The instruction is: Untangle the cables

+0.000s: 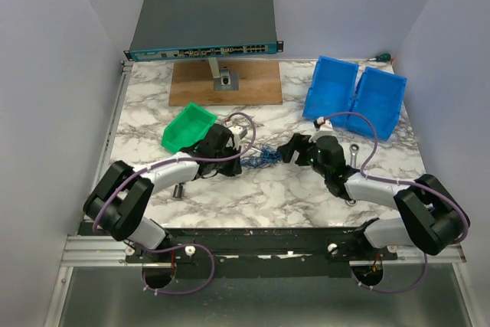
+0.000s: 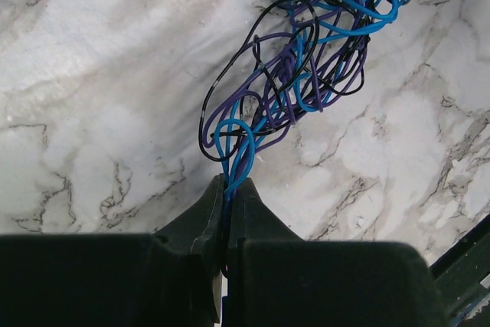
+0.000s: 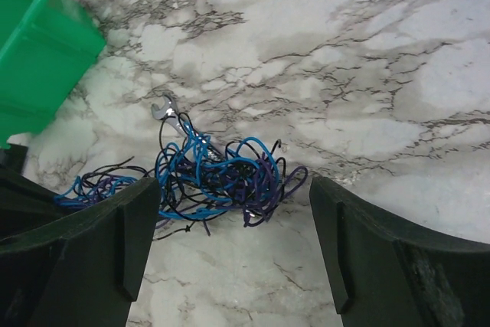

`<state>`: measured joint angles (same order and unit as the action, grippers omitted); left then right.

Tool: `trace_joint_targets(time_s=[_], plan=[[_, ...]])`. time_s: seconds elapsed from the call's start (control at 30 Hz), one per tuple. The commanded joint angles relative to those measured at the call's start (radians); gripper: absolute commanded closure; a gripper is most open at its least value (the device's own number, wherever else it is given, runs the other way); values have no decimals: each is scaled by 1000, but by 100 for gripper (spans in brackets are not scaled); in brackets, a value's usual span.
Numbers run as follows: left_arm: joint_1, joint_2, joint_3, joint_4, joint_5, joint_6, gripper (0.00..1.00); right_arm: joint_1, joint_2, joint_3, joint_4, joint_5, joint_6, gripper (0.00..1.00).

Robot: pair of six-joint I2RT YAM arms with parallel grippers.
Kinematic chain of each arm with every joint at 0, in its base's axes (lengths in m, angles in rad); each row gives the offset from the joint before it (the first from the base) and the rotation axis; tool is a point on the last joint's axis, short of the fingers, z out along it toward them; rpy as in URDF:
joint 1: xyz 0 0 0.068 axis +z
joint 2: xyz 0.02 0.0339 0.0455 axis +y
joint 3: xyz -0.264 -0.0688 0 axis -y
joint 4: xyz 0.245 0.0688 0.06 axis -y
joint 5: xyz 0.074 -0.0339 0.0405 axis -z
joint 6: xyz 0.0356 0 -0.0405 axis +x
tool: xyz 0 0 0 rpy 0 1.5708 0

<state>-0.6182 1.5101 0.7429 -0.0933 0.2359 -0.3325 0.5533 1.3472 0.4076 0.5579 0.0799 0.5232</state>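
The cables [image 1: 264, 156] are a small scribbly bundle of thin blue, purple and black wires on the marble table between my two grippers. My left gripper [image 1: 243, 160] is shut on a few blue and purple strands at the bundle's left end; in the left wrist view [image 2: 227, 186] the strands run from the closed jaws up into the tangle [image 2: 306, 67]. My right gripper [image 1: 289, 148] is open and empty just right of the bundle. In the right wrist view [image 3: 233, 204] the tangle [image 3: 222, 178] lies ahead of its spread fingers, apart from them.
A silver wrench [image 3: 174, 115] lies under the bundle's far side. A green bin [image 1: 187, 127] sits left of it, two blue bins [image 1: 356, 97] at the back right, another wrench [image 1: 355, 151] by the right arm. A network switch [image 1: 204, 23] and wooden board [image 1: 226, 82] stand behind.
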Motion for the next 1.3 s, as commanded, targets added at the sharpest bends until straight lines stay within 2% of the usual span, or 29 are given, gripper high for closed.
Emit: trace_joint_targets(time_s=[0.0, 0.27, 0.3, 0.4, 0.53, 0.63, 0.77, 0.93, 1.13, 1.27], plan=[[-17, -79, -64, 64, -14, -40, 100, -1, 12, -3, 80, -117, -3, 14], [-89, -103, -52, 89, -25, -29, 100, -1, 48, 7, 100, -199, 3, 16], [-100, -105, -51, 88, -24, -25, 97, -1, 53, 8, 102, -202, 7, 16], [-120, -121, -45, 88, -11, -8, 74, -1, 68, 14, 103, -204, 14, 17], [-126, -229, -123, 196, -13, -16, 39, -1, 77, 16, 104, -193, 27, 17], [-124, -308, -184, 256, -38, -25, 25, -1, 93, 23, 102, -186, 38, 17], [-104, -292, -163, 255, -41, -24, 24, -1, 109, 31, 84, -153, 56, 18], [-92, -122, 42, 101, -34, 7, 24, -1, 62, 14, 66, -69, 65, 19], [-92, 71, 227, -9, -17, -3, 31, -2, -31, -23, 5, 95, 78, 24], [-93, 154, 266, -14, 25, -18, 37, -1, -35, -25, -12, 98, 87, 31]])
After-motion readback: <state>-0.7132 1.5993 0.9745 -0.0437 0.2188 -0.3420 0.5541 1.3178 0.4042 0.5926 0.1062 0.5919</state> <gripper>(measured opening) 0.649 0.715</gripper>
